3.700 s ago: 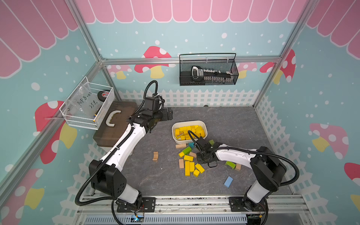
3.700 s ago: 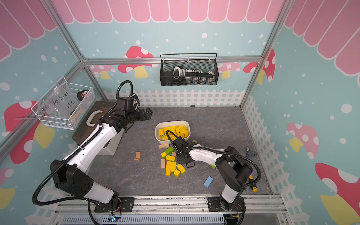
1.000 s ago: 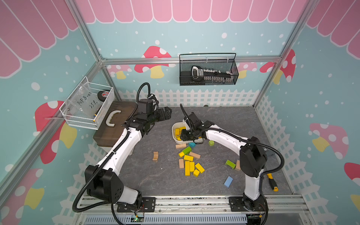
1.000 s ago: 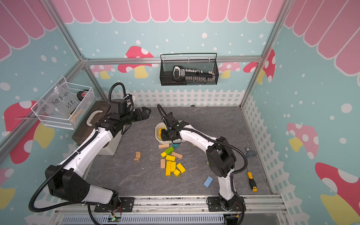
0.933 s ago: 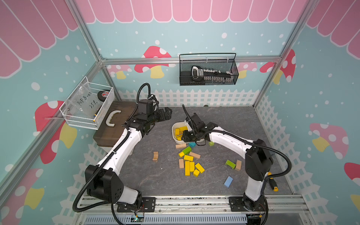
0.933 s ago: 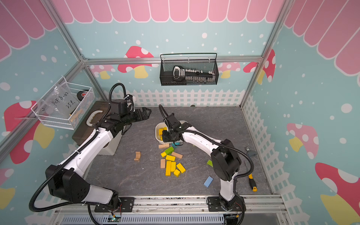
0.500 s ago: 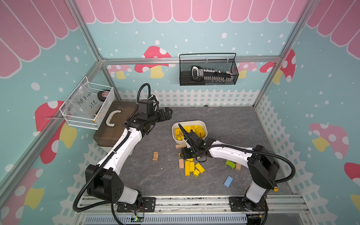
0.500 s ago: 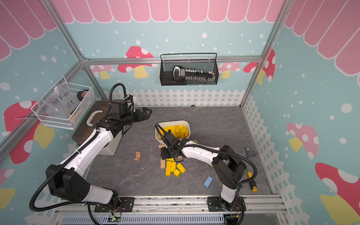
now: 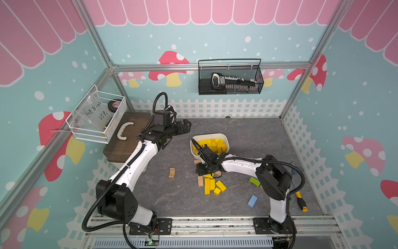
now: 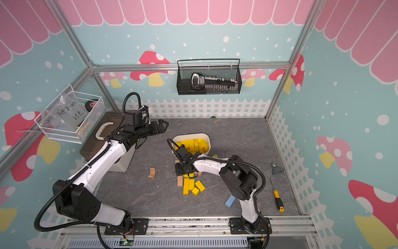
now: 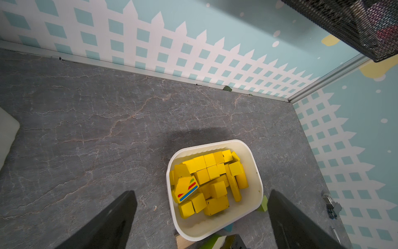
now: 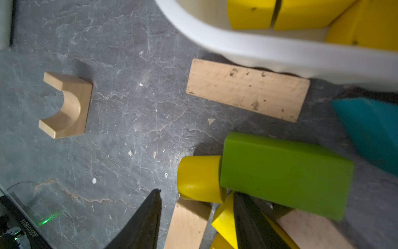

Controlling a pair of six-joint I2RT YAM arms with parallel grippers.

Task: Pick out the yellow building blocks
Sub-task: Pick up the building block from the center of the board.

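At the far left a white wire basket [image 9: 97, 120] hangs on the wall above a brown case [image 9: 120, 148] with a pale handle. The left arm reaches out over that case, and the left gripper [image 9: 185, 127] hangs in the air above the grey floor [image 9: 163, 194] with its jaws spread wide and nothing between them. In the left wrist view its dark fingers [image 11: 112, 222] stand on either side of the white tub [image 11: 256, 172]. A tan arch block [image 9: 171, 173] lies alone on the floor, apart from the rest. Most of the yellow building blocks [image 9: 212, 144] are piled in the white tub, the striped block [image 11: 187, 189] among them. A handful more, the loose yellow blocks [image 9: 212, 186], lie on the floor in front of it, just beside a tan brick [image 9: 200, 181]. The right gripper [image 9: 203, 170] is down low between the tub and that loose group. In the right wrist view its jaws stand apart and clamp nothing. The end of a tan block [image 12: 187, 222] and a yellow wedge [image 12: 224, 220] sit between them, with bare floor showing beside one finger. Just beyond the fingertips a yellow cylinder [image 12: 199, 179] touches a green brick [image 12: 284, 174], and a flat tan bar [image 12: 247, 90] lies against the tub's wall. Further right are a curved green block [image 9: 254, 181], a blue block [image 9: 252, 201] and, near the fence, a yellow-handled screwdriver [image 9: 300, 201].
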